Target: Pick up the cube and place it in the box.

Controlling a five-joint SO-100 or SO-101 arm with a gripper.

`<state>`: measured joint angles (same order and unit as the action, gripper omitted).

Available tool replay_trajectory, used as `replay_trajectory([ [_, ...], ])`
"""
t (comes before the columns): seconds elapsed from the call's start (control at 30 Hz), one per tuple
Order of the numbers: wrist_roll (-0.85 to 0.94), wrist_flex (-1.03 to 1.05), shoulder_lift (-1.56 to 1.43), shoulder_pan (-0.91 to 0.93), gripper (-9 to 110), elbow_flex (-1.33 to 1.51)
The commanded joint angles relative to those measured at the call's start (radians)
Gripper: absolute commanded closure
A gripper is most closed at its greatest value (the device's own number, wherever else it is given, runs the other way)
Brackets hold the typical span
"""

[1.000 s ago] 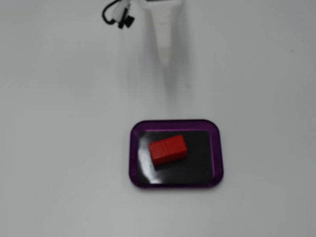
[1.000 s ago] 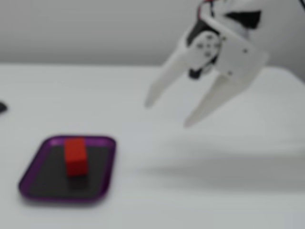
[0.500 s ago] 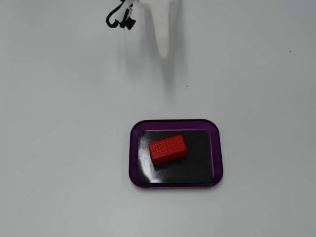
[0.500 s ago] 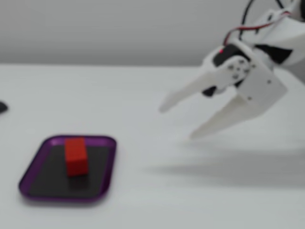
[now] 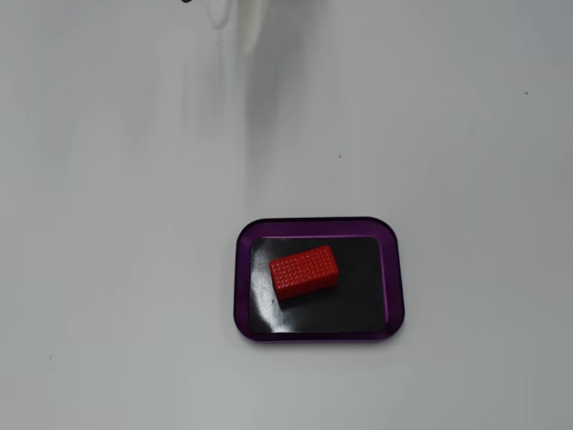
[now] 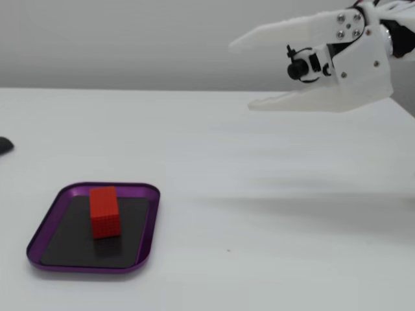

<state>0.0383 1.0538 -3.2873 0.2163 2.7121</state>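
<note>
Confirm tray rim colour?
Glossy purple rim around a black bottom, clearest in the fixed view looking straight down.

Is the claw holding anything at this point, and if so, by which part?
Nothing is held. The claw is open and empty, raised above the table, while the cube lies in the box.

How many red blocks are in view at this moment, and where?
1. The single cube lies flat on the black bottom of the box, left of its centre in the overhead-looking fixed view; the side fixed view shows the same one. Nothing hides another.
</note>
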Motion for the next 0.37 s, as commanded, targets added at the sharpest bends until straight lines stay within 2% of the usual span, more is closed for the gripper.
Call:
replay_trajectory([
  [0.0,0.003,0.041,-0.014,0.002,82,0.032],
  [0.17,0.006,0.038,-0.012,0.0,85,0.129],
  [0.3,0.006,0.037,-0.012,-0.015,102,0.153],
  [0.33,0.006,0.037,-0.012,-0.031,103,0.153],
])
